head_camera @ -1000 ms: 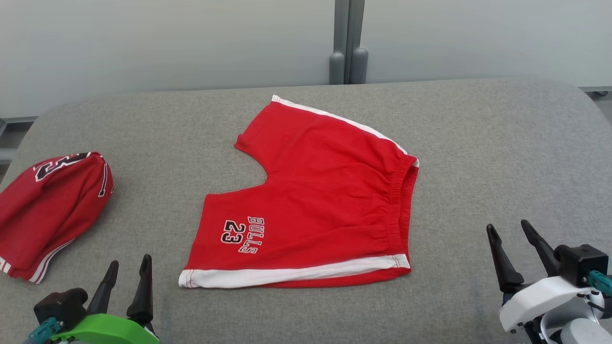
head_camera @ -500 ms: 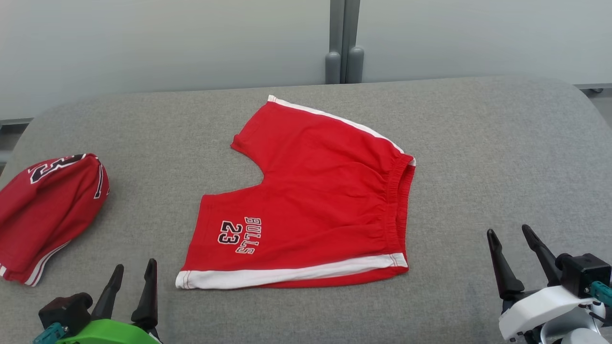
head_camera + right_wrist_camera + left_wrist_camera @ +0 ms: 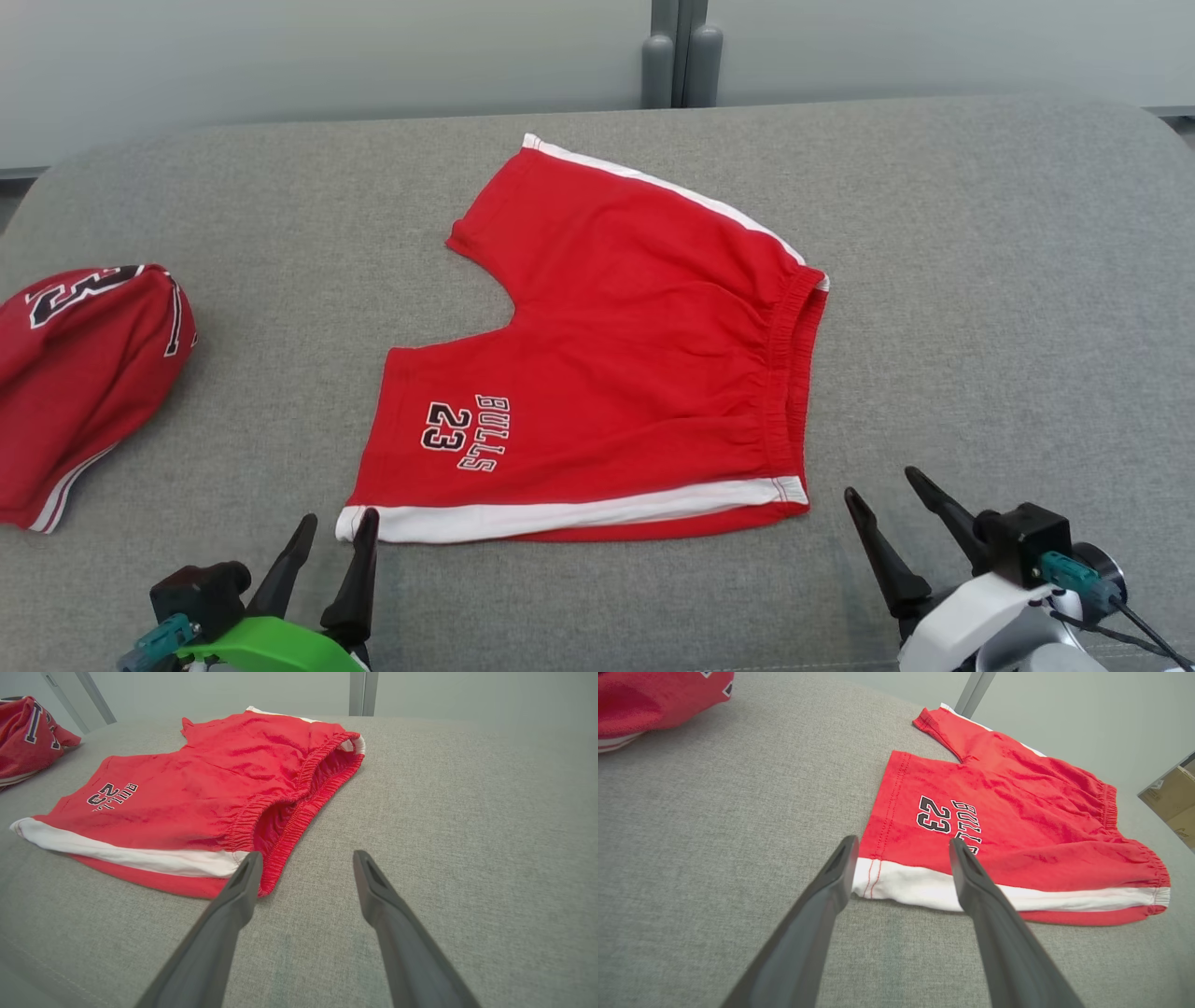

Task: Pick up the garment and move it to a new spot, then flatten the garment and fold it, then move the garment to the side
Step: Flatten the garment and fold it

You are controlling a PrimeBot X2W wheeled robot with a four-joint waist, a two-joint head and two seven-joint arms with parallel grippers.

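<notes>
The shorts (image 3: 607, 355) lie flat in the middle of the padded surface (image 3: 980, 280), with the waistband to the right and the leg openings to the left. One leg lies nearer the robot and the other angles toward the far edge. A bundled garment (image 3: 75, 373) lies at the left edge, well apart from the shorts. The left gripper (image 3: 338, 525) is at the shorts' near left corner. The right gripper (image 3: 882, 483) is near the waistband's near end, to its right. Behind the surface stand a wall (image 3: 280, 56) and a post (image 3: 681, 56).
</notes>
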